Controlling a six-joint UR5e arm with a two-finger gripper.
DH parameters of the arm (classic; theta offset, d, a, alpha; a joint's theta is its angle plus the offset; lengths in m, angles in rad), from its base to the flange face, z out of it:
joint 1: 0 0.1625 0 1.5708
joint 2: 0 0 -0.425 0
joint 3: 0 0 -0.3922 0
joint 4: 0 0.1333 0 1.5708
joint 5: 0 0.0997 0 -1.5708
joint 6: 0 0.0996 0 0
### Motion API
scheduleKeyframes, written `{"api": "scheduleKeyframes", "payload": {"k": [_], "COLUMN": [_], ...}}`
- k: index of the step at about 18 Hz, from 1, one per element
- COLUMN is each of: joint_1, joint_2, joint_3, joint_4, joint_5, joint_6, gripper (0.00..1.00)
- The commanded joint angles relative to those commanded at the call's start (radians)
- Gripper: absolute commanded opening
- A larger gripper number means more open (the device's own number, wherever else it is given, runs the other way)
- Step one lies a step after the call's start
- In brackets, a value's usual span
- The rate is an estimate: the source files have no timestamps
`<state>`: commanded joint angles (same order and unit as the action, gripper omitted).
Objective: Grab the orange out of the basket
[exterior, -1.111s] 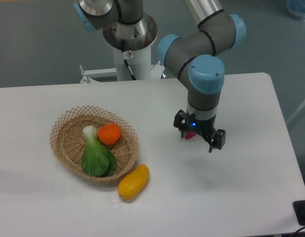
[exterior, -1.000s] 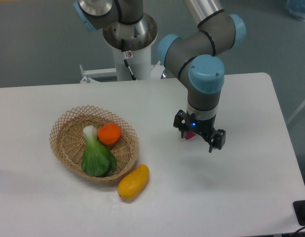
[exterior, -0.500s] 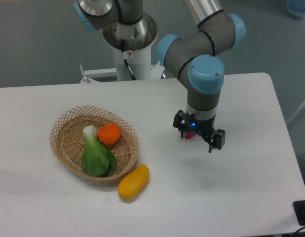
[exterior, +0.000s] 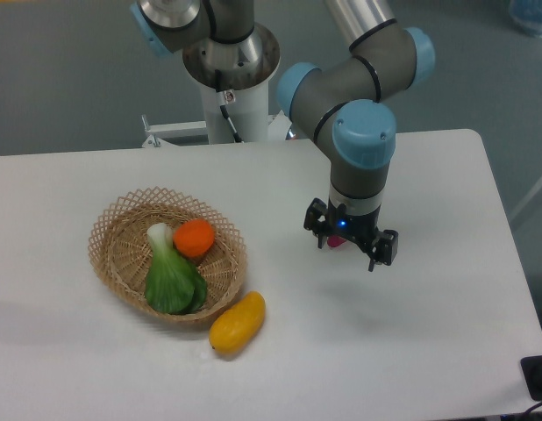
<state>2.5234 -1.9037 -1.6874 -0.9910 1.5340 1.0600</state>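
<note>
Hovering right of centre above the white table (exterior: 446, 289), the gripper (exterior: 351, 245) has its fingers spread with nothing between them, well apart from the orange (exterior: 195, 238), which sits in the basket (exterior: 109, 237) at left, touching the bok choy (exterior: 171, 279); a mango (exterior: 237, 323) lies just outside the rim

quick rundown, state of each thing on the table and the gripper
orange: in the basket, touching the bok choy
basket: upright on the table
bok choy: lying in the basket
mango: on the table, against the basket's rim
gripper: open, empty, away from the basket
</note>
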Motion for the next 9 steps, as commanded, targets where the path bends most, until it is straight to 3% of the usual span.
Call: {"api": "scheduleKeyframes", "payload": {"k": [9], "joint_1": [-0.067], "joint_2": [0.002], "joint_3": [-0.02], "joint_4": [0.002], "joint_5": [-0.005], "joint_6": [-0.089], "gripper": [1.0]}}
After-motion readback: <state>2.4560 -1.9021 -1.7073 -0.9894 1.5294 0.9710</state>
